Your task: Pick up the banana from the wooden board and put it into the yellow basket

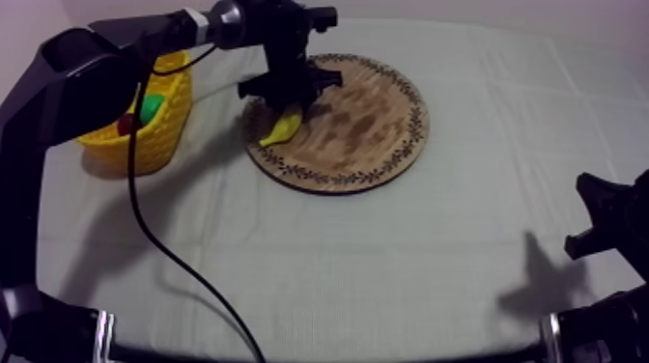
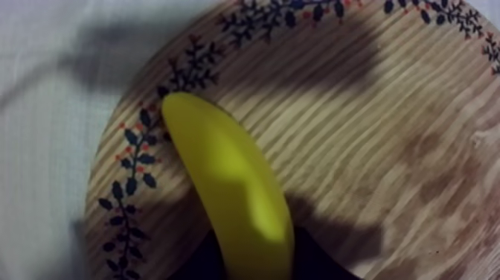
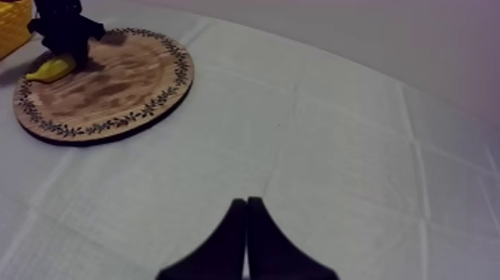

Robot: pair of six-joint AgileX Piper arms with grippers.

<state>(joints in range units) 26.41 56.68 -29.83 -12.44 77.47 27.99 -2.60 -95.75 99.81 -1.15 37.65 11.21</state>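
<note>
The yellow banana (image 1: 280, 127) lies on the left rim of the round wooden board (image 1: 367, 125). My left gripper (image 1: 288, 104) reaches down onto the banana's upper end. In the left wrist view the banana (image 2: 231, 193) runs between my two dark fingers (image 2: 197, 261), which press against both of its sides over the board's patterned rim (image 2: 134, 164). The yellow basket (image 1: 164, 121) stands left of the board. My right gripper (image 1: 604, 217) rests low at the right side, and in its own wrist view its fingers (image 3: 245, 216) lie together as a narrow wedge over bare cloth.
Inside the basket lie a small red fruit (image 1: 126, 124) and something green (image 1: 151, 104). From the right wrist view the board (image 3: 111, 86), the banana (image 3: 50, 69) and a corner of the basket (image 3: 15, 22) lie far off. Bare cloth covers the middle and front of the table.
</note>
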